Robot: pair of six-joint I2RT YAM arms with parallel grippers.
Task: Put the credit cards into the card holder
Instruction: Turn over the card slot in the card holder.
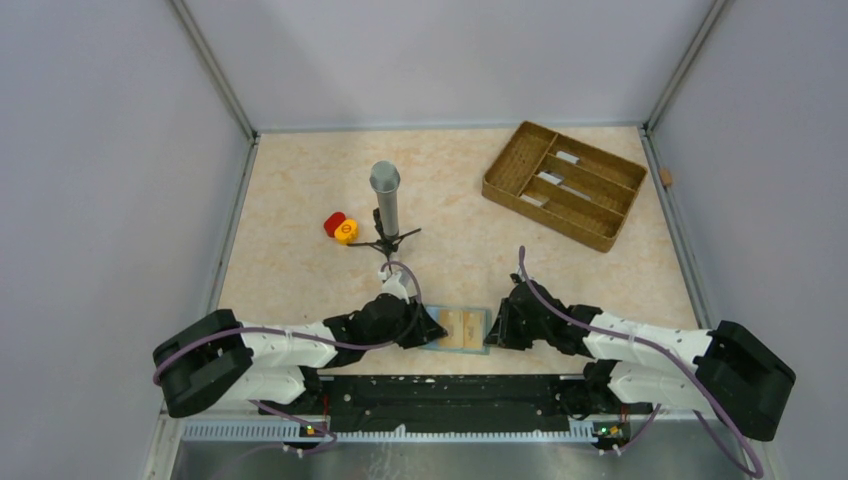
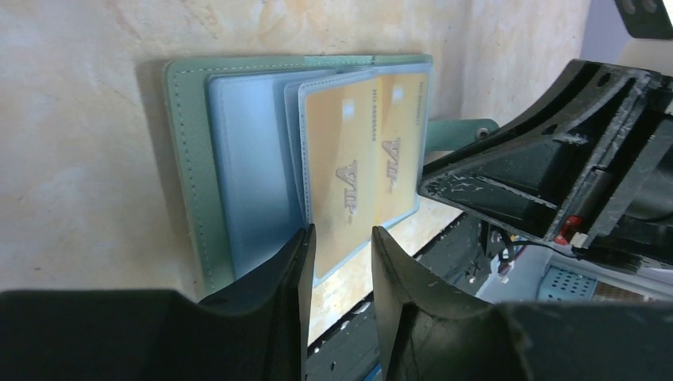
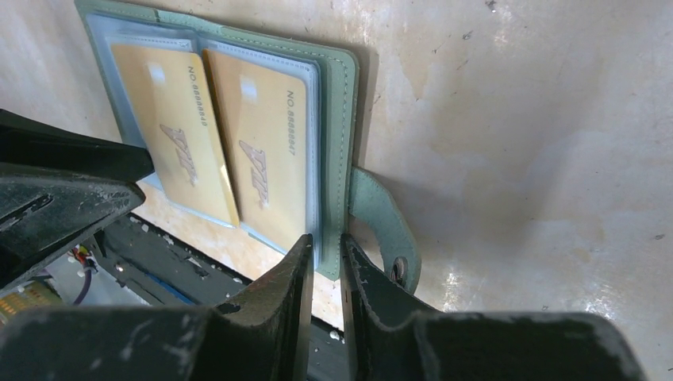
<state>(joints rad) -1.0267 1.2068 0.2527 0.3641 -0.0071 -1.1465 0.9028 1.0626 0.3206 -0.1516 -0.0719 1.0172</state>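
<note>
Found the card holder (image 1: 459, 328) spread open on the desk (image 1: 300, 200), directly between both hands, two gold cards (image 3: 262, 159) in its clear sleeves. Pinched the right hand (image 3: 324, 242) on the sleeve edge beside the tab (image 3: 381, 230), probably pinning it open. Held the left hand (image 2: 341, 234) apart, astride a sleeved card.

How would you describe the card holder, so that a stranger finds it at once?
Go to the near edge of the table, midway along it. The card holder lies open and flat there, showing two gold cards in clear sleeves. Unlike the brown tray far right, it is thin, grey-green, with a small tab.
</note>
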